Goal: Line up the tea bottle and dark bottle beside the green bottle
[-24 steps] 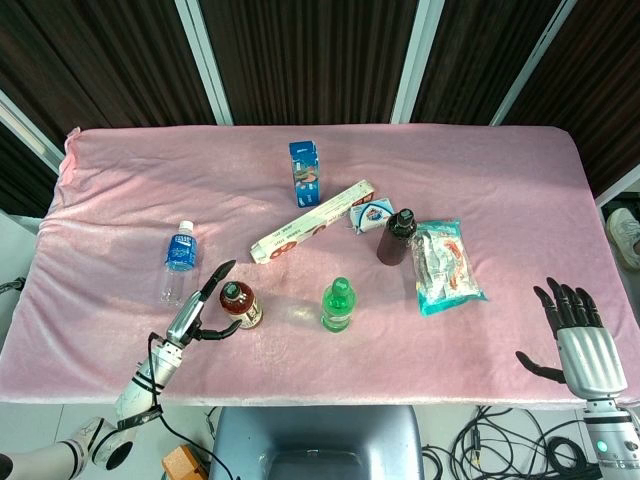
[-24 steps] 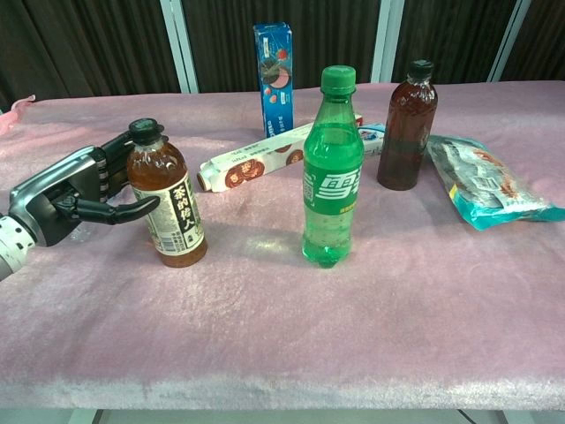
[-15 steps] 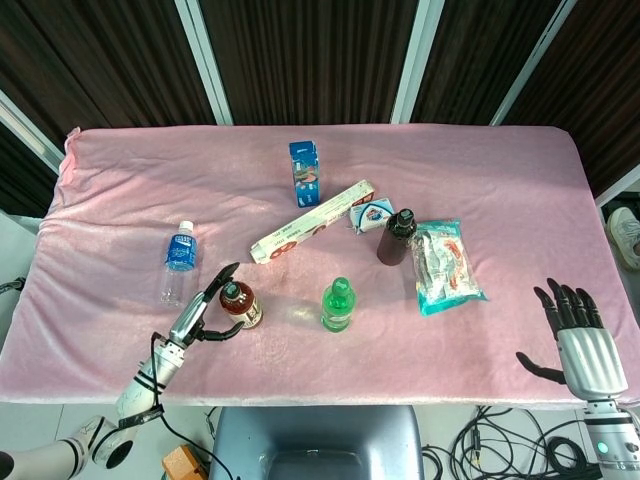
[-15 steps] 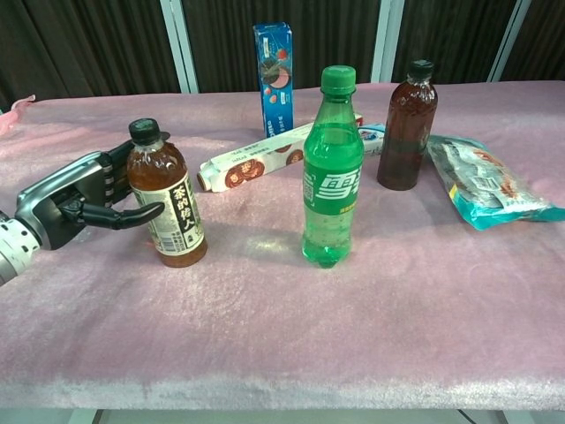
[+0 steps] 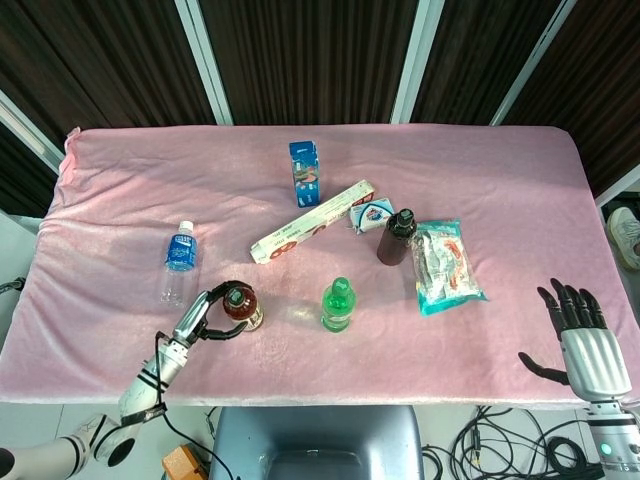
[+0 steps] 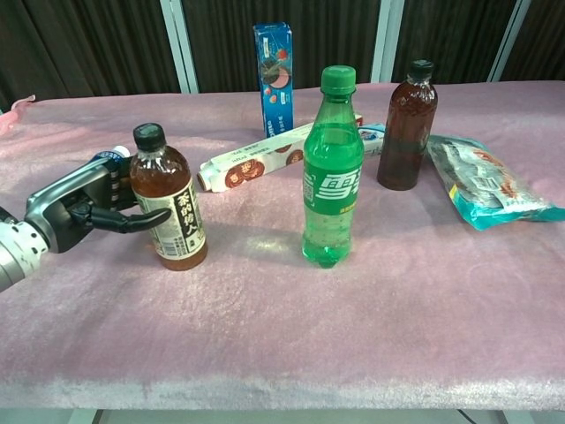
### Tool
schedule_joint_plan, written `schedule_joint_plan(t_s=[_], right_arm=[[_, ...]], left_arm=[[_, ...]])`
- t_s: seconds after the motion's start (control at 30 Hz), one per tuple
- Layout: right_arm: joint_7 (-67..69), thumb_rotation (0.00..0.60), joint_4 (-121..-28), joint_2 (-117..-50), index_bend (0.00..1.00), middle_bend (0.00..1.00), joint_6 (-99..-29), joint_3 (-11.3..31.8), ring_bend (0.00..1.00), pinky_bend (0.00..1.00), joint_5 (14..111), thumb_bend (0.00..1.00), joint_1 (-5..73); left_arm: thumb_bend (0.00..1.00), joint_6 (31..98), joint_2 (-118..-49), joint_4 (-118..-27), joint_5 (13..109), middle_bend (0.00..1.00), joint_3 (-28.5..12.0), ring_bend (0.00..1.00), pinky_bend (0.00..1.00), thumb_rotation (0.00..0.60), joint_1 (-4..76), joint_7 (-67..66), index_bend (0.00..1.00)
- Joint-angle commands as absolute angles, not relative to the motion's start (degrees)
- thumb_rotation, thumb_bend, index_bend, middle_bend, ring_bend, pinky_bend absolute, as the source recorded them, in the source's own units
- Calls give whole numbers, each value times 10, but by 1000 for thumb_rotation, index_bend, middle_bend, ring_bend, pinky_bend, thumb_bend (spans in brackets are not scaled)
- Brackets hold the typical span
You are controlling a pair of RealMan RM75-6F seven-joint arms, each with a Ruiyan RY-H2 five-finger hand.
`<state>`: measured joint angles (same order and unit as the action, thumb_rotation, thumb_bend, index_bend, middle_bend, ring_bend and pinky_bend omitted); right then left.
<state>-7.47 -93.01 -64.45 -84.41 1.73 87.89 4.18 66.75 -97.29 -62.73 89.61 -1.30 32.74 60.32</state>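
The tea bottle (image 5: 241,305) (image 6: 168,208), brown with a black cap and a pale label, stands upright at the front left. My left hand (image 5: 196,318) (image 6: 76,210) wraps it from the left, thumb across the label and fingers behind. To its right the green bottle (image 5: 338,305) (image 6: 331,168) stands upright, a clear gap away. The dark bottle (image 5: 396,237) (image 6: 406,126) stands further back and right of the green one. My right hand (image 5: 580,334) hovers open over the table's front right corner, away from all the bottles.
A blue carton (image 5: 304,172) (image 6: 274,75) stands at the back. A long biscuit box (image 5: 312,222) (image 6: 260,162) lies diagonally behind the bottles, with a small packet (image 5: 372,215) at its end. A snack bag (image 5: 447,266) (image 6: 490,185) lies right of the dark bottle. A water bottle (image 5: 177,262) lies at the left.
My left hand's fingers have closed in around the tea bottle from an open pose beside it. The bottle has turned slightly. The right hand has barely moved.
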Motion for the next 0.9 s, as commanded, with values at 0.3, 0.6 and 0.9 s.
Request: schedule_joint_plan(t_s=[0.3,0.6,0.9], right_arm=[[-72,600,-930,-643,0,0,-846,17,0,36,881,288,40],[-74,600,-930,-643,0,0,-845,12,0,36,889,288,40],[-42,600,-935,-629,0,0,-850,11,0,36,892,222,37]], left_arm=[[516,732,-1014,-635,882,811,-40,572,589,600,301,559,786],[533,715,-1038,-674,869,812,-70,573,580,600,326,497,794],[532,688,-1083,-691,849,805,-101,572,550,600,358,420,794]])
